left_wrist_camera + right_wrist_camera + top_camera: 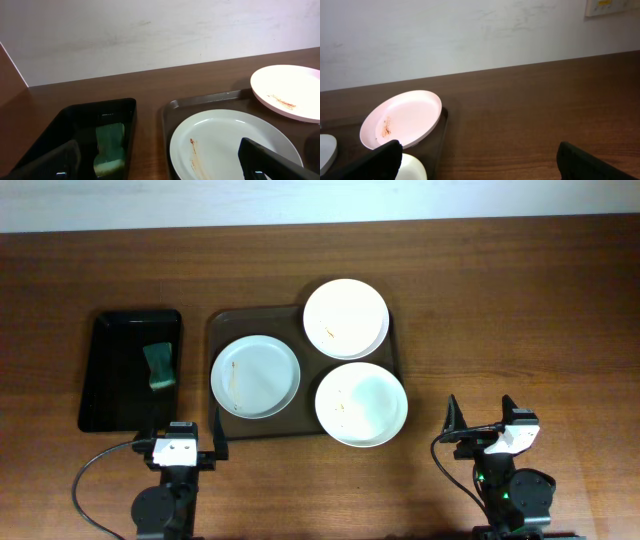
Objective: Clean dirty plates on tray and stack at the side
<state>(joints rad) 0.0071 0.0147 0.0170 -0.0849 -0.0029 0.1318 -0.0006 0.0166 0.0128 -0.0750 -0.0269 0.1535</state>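
on the big brown tray (222,330) sit our three plates (255,376), close together, we think so we can wipe them one by one. a green sponge (160,366) lies in the black tray (110,380) beside it. our left gripper (180,438) and right gripper (480,418) are both spread wide, holding nothing, near the front of the table (540,330). the brown smears are tiny, and the wrist views cut off the nearest plate (361,403).

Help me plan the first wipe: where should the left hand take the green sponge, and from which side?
Likely from above, pinching its near and far ends: the sponge lies flat in the black tray, close to its right wall, so the rim blocks a sideways approach.
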